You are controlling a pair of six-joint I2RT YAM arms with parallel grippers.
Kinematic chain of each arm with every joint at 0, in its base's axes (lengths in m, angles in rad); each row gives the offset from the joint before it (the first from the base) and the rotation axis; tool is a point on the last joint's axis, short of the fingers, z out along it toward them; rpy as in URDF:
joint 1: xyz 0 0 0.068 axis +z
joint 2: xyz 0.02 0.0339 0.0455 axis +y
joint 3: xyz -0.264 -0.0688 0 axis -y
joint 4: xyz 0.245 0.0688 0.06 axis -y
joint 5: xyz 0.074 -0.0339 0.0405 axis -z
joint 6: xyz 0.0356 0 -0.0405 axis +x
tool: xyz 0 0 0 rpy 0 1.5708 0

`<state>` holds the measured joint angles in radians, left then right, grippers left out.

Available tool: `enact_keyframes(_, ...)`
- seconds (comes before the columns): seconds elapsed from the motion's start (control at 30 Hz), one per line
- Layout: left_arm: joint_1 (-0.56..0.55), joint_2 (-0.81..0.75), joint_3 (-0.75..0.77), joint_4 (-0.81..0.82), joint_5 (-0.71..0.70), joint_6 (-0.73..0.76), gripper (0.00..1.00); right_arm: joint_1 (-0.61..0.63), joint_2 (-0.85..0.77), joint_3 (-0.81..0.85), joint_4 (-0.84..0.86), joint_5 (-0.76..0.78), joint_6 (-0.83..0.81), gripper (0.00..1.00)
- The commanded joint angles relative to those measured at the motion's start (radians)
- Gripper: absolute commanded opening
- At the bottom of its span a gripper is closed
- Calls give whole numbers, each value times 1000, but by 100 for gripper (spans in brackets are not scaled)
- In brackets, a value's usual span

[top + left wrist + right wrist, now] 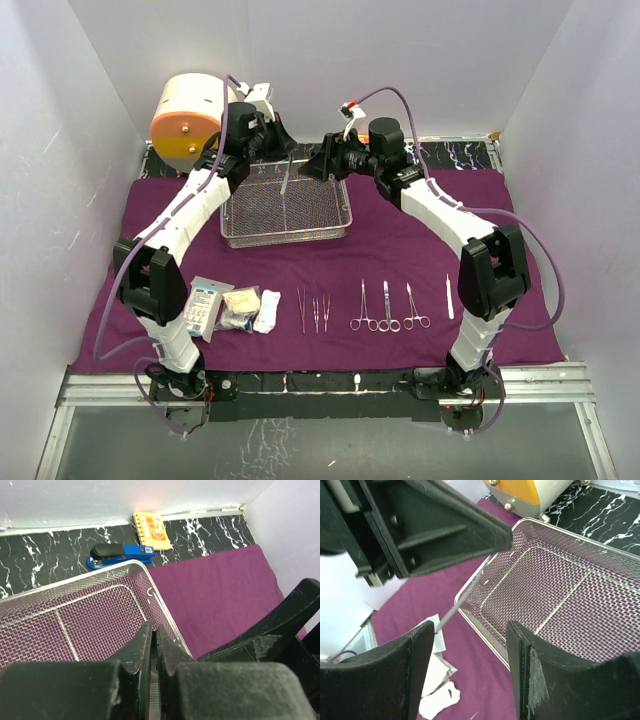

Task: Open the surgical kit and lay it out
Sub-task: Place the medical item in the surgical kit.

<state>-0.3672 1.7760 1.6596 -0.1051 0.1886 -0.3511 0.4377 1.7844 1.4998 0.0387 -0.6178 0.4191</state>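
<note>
Holding: left gripper (pixel 283 160) clamps steel instrument (pixel 285 180) above wire-mesh tray (pixel 285 240).
Right gripper (pixel 325 162): jaws apart, empty, beside tray.
Done: purple cloth (pixel 400 260) spread; packets (pixel 205 305), gauze (pixel 265 310), tweezers (pixel 315 312), forceps (pixel 385 310), scalpel (pixel 449 297) rowed near-side of tray.
Left: probably this one piece.

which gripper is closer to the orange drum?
Left. Left gripper, shut on a thin metal tool, hangs over the tray just right of the drum; right gripper, open, is farther right, beyond it.
</note>
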Motion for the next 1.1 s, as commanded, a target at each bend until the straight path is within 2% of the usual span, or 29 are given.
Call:
enact_keyframes(0.0, -29, -77, -12, -24, -31, -50, 0, 12, 28, 77, 101, -31, 110, 56)
enact_keyframes(0.57, -56, -72, -9, -28, -31, -60, 0, 24, 90, 129, 59, 18, 147, 32)
enact_keyframes(1.07, -63, -71, -15, -27, -28, -66, 0, 27, 123, 157, 14, 59, 144, 19)
